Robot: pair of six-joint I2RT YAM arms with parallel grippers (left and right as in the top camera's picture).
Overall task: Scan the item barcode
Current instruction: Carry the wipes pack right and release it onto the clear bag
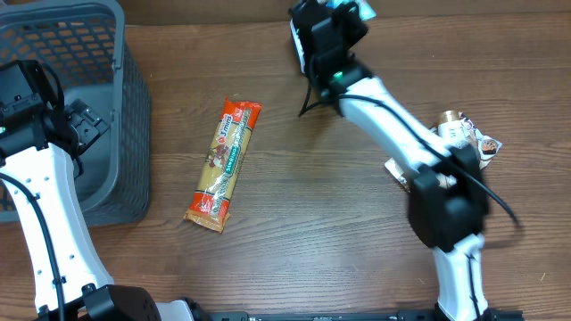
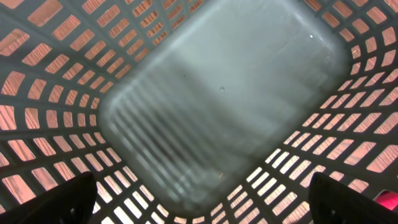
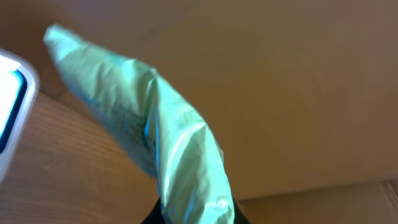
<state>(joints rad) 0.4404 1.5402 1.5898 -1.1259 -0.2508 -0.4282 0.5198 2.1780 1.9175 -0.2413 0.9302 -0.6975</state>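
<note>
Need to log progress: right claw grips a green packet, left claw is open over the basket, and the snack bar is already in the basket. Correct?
Not quite. The snack bar lies on the table beside the basket, not in it, as the overhead view shows. The rest holds: right claw grips the green packet, left claw open over the basket.

The left arm (image 1: 46,209) rises from the near-left corner. Its left gripper (image 1: 86,125) points downward with the jaws spread wide (only the dark fingertips (image 2: 68,202) show at the lower corners of its own camera). The right arm (image 1: 393,125) stretches diagonally toward the far edge, and the right gripper (image 1: 343,22) is clamped on a pale green packet (image 3: 177,143).
</note>
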